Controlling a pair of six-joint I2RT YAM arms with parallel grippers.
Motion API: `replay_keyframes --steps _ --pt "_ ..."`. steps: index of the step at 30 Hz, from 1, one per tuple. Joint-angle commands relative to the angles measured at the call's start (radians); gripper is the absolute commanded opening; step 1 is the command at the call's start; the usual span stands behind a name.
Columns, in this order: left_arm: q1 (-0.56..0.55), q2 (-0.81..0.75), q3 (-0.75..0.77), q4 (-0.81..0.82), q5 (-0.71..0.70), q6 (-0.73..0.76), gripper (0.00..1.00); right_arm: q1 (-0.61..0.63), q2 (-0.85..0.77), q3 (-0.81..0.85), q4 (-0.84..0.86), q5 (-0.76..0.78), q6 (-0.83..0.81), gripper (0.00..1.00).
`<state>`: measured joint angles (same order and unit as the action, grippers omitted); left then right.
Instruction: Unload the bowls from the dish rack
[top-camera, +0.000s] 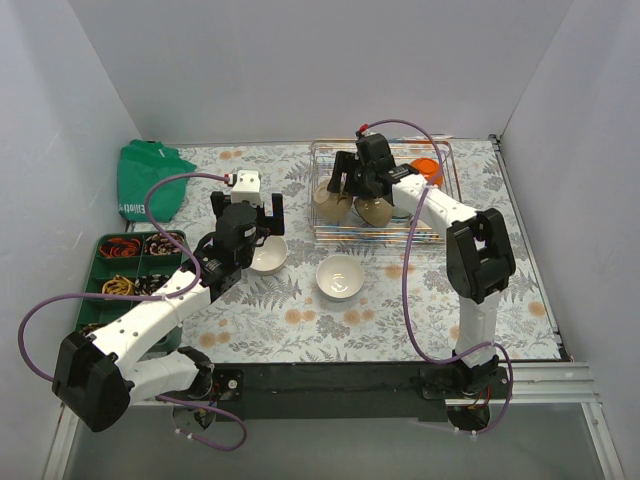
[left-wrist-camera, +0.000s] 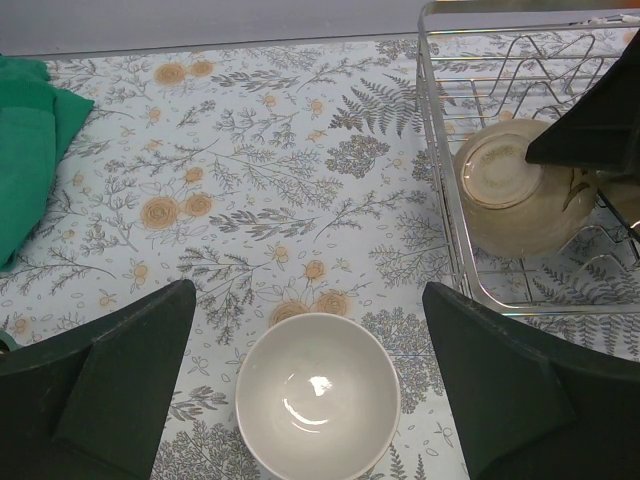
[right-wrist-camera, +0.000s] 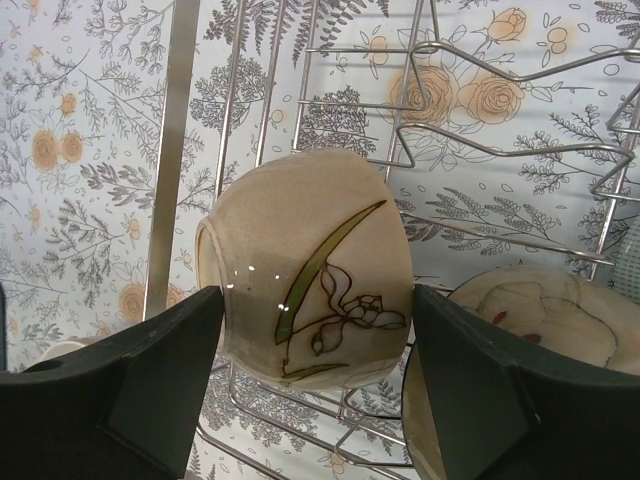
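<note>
The silver wire dish rack (top-camera: 440, 215) stands at the back right. It holds two beige bowls (top-camera: 329, 207) on their sides and an orange bowl (top-camera: 427, 167) behind. My right gripper (top-camera: 349, 186) is inside the rack. In the right wrist view its fingers (right-wrist-camera: 180, 350) are open on both sides of a beige bowl with a flower drawing (right-wrist-camera: 310, 260), which still rests on the wires. A second beige bowl (right-wrist-camera: 545, 310) lies next to it. My left gripper (left-wrist-camera: 310, 300) is open above a white bowl (left-wrist-camera: 318, 393) standing on the table. Another white bowl (top-camera: 340, 277) stands nearby.
A green compartment tray (top-camera: 104, 266) with small items sits at the left edge. A green cloth (top-camera: 145, 180) lies at the back left. The rack's left wall (left-wrist-camera: 440, 160) is close to the right of my left gripper. Grey walls enclose the table.
</note>
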<state>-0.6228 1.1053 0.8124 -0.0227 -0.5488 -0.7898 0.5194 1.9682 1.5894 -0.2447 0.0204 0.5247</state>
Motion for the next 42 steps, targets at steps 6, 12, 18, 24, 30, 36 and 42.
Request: replay_keyframes --steps 6,12,18,24,30,36,42 --pt "0.008 -0.016 0.027 -0.002 0.006 0.003 0.98 -0.009 0.069 0.073 -0.091 -0.128 0.037 0.90" --pt "0.009 -0.016 0.027 -0.002 0.007 0.003 0.98 -0.013 0.104 0.106 -0.120 -0.155 0.028 0.95" --pt "0.009 -0.015 0.027 -0.002 0.012 0.004 0.98 -0.015 0.141 0.136 -0.143 -0.194 0.012 0.95" --pt "0.011 -0.013 0.030 -0.006 0.016 0.003 0.98 -0.015 0.156 0.161 -0.168 -0.217 -0.025 0.87" --pt "0.012 -0.015 0.030 -0.006 0.021 0.003 0.98 -0.015 0.130 0.185 -0.166 -0.253 -0.043 0.63" --pt "0.014 -0.016 0.031 -0.006 0.021 0.001 0.98 -0.013 0.084 0.211 -0.166 -0.280 -0.063 0.15" --pt "0.017 -0.019 0.030 -0.010 0.021 0.000 0.98 -0.013 0.015 0.225 -0.146 -0.260 -0.121 0.01"
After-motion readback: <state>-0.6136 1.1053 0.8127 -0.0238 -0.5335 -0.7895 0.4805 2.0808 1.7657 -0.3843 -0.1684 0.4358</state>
